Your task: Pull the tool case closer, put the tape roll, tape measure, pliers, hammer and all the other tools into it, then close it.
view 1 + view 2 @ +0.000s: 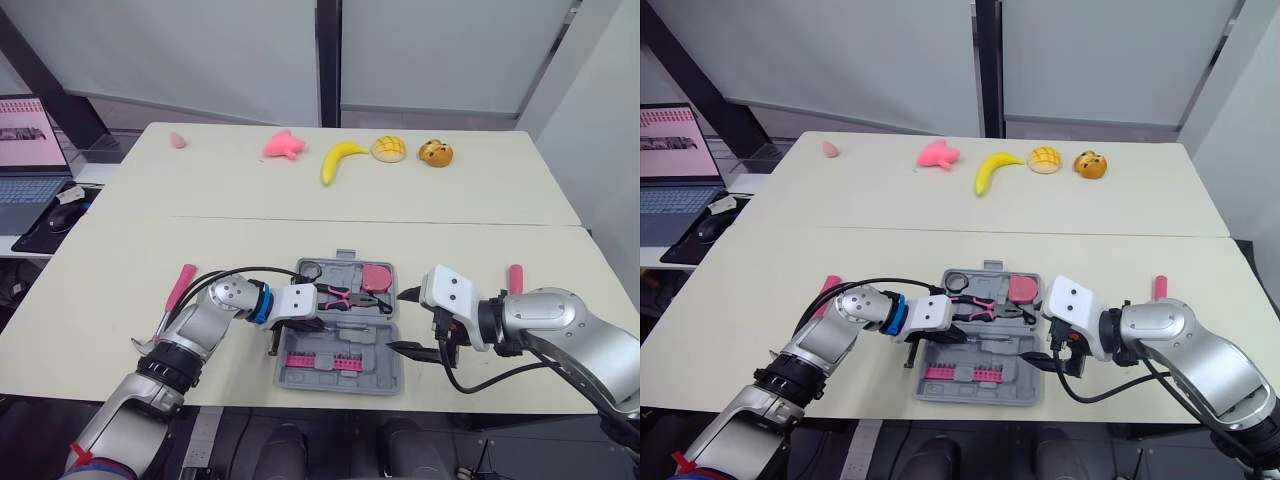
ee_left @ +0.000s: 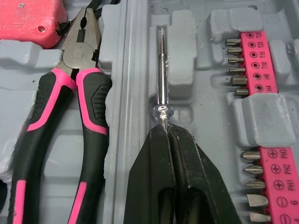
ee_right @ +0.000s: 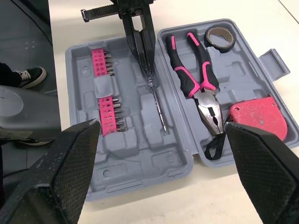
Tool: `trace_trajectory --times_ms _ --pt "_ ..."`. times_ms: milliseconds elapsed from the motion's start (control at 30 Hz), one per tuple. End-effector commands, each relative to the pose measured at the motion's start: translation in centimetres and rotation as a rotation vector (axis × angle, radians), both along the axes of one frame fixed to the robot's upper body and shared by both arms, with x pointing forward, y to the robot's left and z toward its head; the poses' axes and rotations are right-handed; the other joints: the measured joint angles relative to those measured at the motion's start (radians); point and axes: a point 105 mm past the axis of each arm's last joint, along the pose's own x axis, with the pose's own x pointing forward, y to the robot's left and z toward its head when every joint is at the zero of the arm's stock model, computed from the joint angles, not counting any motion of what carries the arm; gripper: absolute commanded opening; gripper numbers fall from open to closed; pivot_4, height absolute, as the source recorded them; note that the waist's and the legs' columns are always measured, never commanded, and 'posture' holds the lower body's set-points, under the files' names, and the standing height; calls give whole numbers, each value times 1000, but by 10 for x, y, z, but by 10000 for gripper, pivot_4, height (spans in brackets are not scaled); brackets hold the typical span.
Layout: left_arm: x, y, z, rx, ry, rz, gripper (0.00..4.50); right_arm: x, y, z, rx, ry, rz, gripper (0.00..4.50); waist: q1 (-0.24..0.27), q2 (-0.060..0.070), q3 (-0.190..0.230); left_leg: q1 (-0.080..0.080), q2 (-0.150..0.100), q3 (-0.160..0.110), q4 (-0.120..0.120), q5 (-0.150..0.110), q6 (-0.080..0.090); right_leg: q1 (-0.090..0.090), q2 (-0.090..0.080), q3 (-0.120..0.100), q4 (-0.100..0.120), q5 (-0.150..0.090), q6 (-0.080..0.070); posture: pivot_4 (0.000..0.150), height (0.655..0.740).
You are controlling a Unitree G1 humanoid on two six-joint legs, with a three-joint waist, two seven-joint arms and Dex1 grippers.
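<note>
Case [image 1: 385, 378] lies open flat near the front edge of the table [image 1: 150, 250], between the two grippers, its hinge running left to right. The far half holds the tape roll [image 3: 220, 38] at the left end, the pliers [image 3: 201, 88] in the middle and the red tape measure [image 3: 256, 116] at the right end. The pliers lie along the hinge line with their jaws toward the tape measure and their pink-and-black handles toward the roll. The near half holds pink bit strips [image 3: 105, 88].

A thin screwdriver [image 2: 162, 70] lies in the near half just beside the hinge, parallel to it, with its tip pointing to the robot's right.

The left arm comes in from the lower left, forearm slanting up toward the case. The wrist is turned so the left gripper [image 2: 164, 133] points rightward along the screwdriver. Its fingers are pressed together on the clear handle end of the screwdriver, low over the tray.

The right arm reaches in from the right, forearm running leftward. The right gripper [image 1: 412, 322] sits at the case's right end with its fingers spread wide, holding nothing.

A pink-handled tool [image 1: 181, 283] lies on the table left of the case, behind the left arm. Another pink handle [image 1: 515, 277] lies to the right, beyond the right arm.
</note>
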Motion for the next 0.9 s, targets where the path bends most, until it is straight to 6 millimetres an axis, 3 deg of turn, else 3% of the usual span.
trace_trajectory --times_ms 33,233,400,567,600,733,833,900 --pt "0 10 -12 48 24 35 307 -2 3 9 5 -42 26 45000 0 0 0 0 0 0 0 0 0 0 0 0 0 -1 2 1500 7369" --pt "13 16 31 -89 -22 106 307 -1 3 13 27 -58 22 45000 -1 0 0 -1 0 -1 1 0 0 -1 0 0 1 -1 2 1500 7369" --pt "13 42 76 -234 -32 175 307 7 1 22 58 -133 -2 45000 -1 0 0 -2 0 -1 1 0 0 -1 0 0 1 0 1 1500 7369" --pt "13 93 99 -320 -65 363 307 20 -21 28 64 -225 -100 45000 -1 0 0 -2 0 0 0 0 0 -2 0 0 0 0 0 1500 7369" --pt "12 111 101 -329 -82 431 307 22 -32 29 58 -234 -138 45000 -1 0 0 -2 0 -1 0 0 0 -2 0 0 0 0 0 1500 7369" --pt "-2 173 95 -320 -122 667 307 23 -70 28 11 -241 -245 45000 0 0 1 -2 0 0 0 0 0 -2 0 0 0 1 -1 1500 7369" --pt "-17 207 87 -309 -127 791 307 18 -91 23 -33 -234 -278 45000 0 0 1 -2 0 0 -1 0 0 -2 0 0 0 0 -2 1500 7369" --pt "-34 237 80 -304 -125 912 4085 14 -110 20 -71 -221 -310 45000 0 0 1 -1 1 0 -1 0 0 -2 0 0 0 0 -2 1500 7369"
